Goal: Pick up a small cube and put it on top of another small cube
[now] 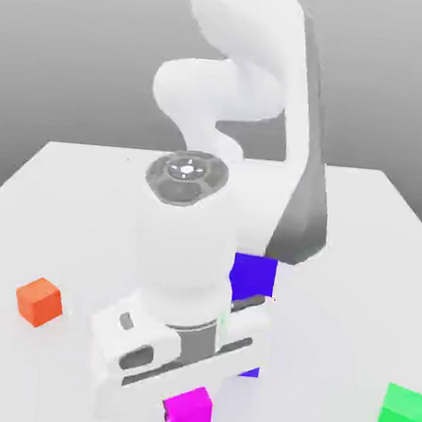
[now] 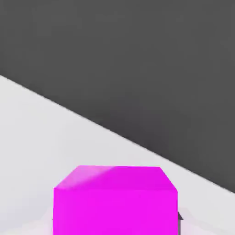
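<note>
The small cube (image 1: 186, 411), bright magenta-pink with plain faces, sits directly under my hand at the front of the white table (image 1: 71, 202). My gripper (image 1: 189, 391) reaches down onto it from above and is shut on it; the white hand body hides the fingers. In the hand view the small cube (image 2: 114, 202) looms very close, squarely in the gripper's line. I cannot tell whether it rests on the table or hangs just above it.
A big blue-purple block (image 1: 252, 277) stands just behind my hand, partly hidden by it. An orange cube (image 1: 39, 301) lies toward the exterior view's left. A green cube (image 1: 402, 413) is at the front on the exterior view's right.
</note>
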Controlling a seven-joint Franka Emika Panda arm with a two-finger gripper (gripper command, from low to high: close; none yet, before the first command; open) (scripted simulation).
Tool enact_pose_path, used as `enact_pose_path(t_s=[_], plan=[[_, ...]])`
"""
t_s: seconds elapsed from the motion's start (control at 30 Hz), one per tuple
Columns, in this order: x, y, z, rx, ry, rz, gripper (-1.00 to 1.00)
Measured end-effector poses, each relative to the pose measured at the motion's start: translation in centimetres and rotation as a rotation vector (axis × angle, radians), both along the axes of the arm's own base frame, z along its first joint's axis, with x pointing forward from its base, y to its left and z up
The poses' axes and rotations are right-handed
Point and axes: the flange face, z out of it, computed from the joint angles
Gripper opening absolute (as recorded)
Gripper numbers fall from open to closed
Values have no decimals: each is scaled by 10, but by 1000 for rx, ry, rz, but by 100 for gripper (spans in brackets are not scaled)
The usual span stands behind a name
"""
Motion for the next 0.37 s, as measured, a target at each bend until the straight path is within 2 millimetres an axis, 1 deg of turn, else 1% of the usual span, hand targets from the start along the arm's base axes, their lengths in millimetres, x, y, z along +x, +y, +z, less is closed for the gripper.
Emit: enact_pose_path(t_s=[0.1, 0.13, 0.2, 0.23, 0.27, 0.37], plan=[[-21, 76, 10, -5, -12, 173, -100], [-30, 101, 11, -7, -17, 231, -100], [-46, 151, 2, -13, -28, 349, -100], [-55, 176, -10, -17, -34, 408, -100], [-64, 199, -24, -20, -40, 461, 100], [-64, 199, -24, -20, -40, 461, 100]])
